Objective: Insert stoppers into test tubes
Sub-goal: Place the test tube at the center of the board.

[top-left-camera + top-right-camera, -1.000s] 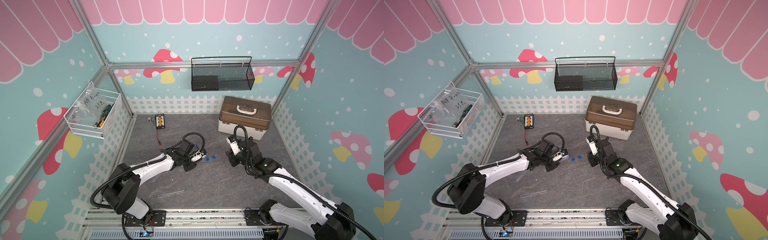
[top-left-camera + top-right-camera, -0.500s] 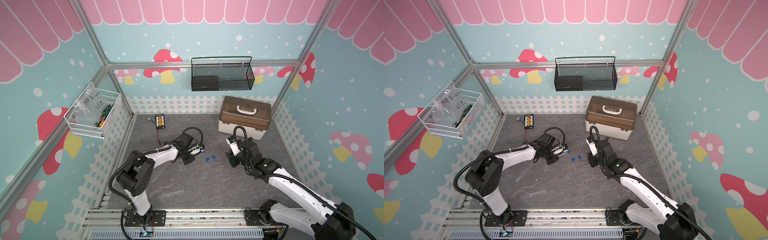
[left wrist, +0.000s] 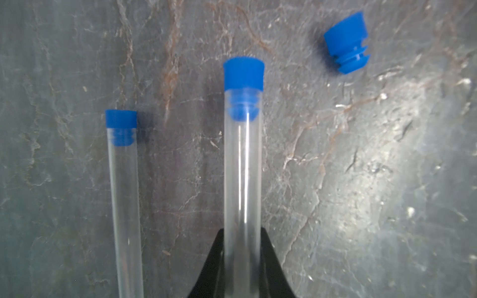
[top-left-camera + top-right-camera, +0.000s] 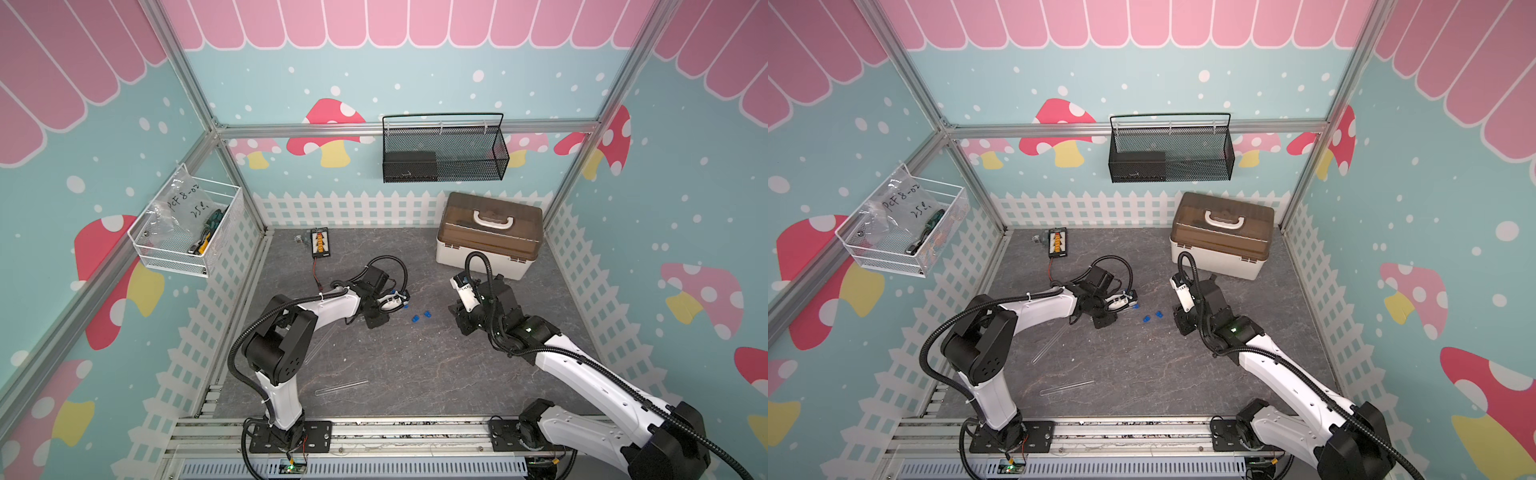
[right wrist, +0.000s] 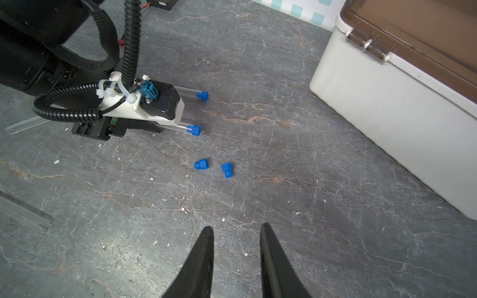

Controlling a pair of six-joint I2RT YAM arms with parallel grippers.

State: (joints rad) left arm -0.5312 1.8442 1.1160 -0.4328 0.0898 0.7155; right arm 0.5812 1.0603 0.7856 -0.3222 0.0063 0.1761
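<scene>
My left gripper [image 3: 242, 229] is shut on a clear test tube [image 3: 242, 167] that has a blue stopper [image 3: 243, 73] in its mouth. It is held low over the grey floor. A second stoppered test tube [image 3: 125, 193] lies parallel beside it. Two loose stoppers [image 5: 201, 164] [image 5: 227, 169] lie on the floor between the arms, showing in both top views [image 4: 414, 318] [image 4: 1158, 314]. Two bare test tubes [image 4: 1050, 345] [image 4: 341, 387] lie nearer the front rail. My right gripper [image 5: 236, 228] is open and holds nothing, a short way from the loose stoppers.
A white toolbox with a brown lid [image 4: 490, 232] stands at the back right, close behind the right arm. A black charger board with a red wire [image 4: 320, 243] lies at the back left. A black mesh basket [image 4: 444, 153] and a white wire basket [image 4: 187, 232] hang on the walls.
The left arm has folded back, drawing the held test tube slightly toward the rear. The right arm has stayed in place.
</scene>
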